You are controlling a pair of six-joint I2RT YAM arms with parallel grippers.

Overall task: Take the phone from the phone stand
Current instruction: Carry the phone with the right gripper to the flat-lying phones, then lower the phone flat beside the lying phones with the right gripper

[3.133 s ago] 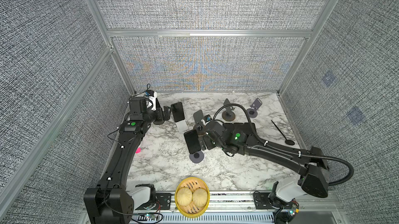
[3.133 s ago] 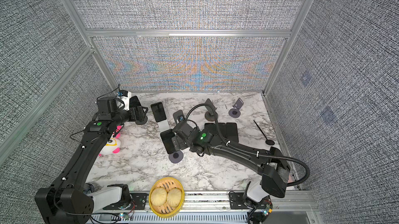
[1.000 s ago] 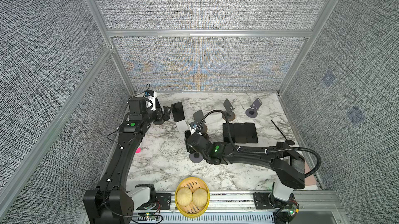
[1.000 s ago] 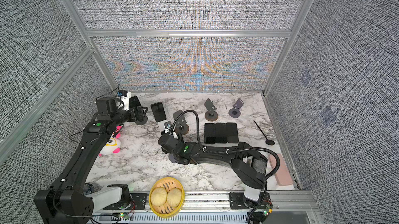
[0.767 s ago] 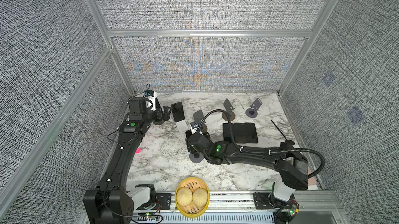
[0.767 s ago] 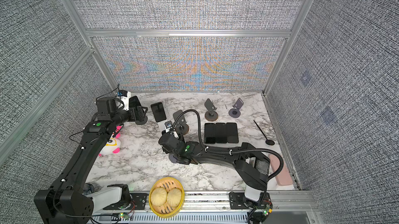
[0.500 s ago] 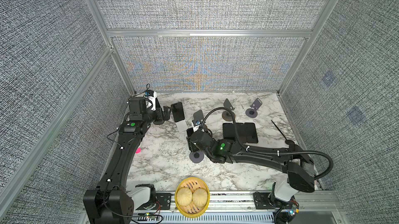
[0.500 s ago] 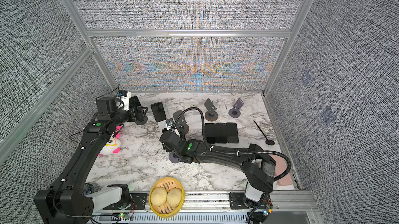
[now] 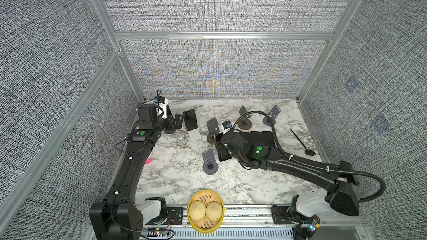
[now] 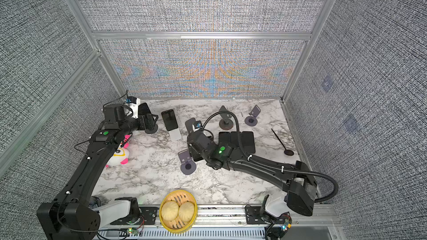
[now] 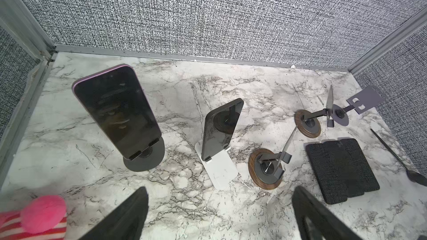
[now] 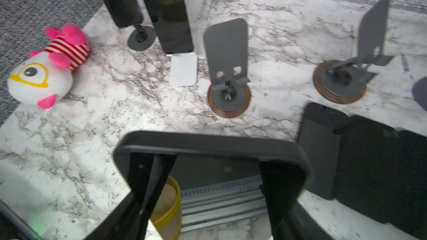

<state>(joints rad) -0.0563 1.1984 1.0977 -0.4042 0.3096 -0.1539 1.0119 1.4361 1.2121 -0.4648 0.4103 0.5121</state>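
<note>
My right gripper (image 12: 215, 171) is shut on a black phone (image 12: 208, 145); its glossy screen sits between my fingers, raised off the table. In both top views this phone (image 9: 224, 156) (image 10: 196, 156) hangs just right of the bare grey phone stand (image 9: 209, 161) (image 10: 186, 161). My left gripper (image 11: 219, 215) (image 9: 178, 123) is open and empty at the back left. It faces a purple-edged phone (image 11: 117, 109) on a dark round stand and another phone (image 11: 220, 128) on a white stand.
Three phones (image 9: 261, 138) lie flat side by side at mid-right. Empty stands (image 9: 213, 126) (image 9: 245, 117) (image 9: 272, 114) stand behind. A black spoon (image 9: 301, 141) lies at the right, a plush toy (image 10: 120, 153) at the left, a bamboo steamer (image 9: 205, 212) at the front edge.
My right gripper has carried the phone off the grey stand and to the right, leaving that stand bare. The left arm has not moved.
</note>
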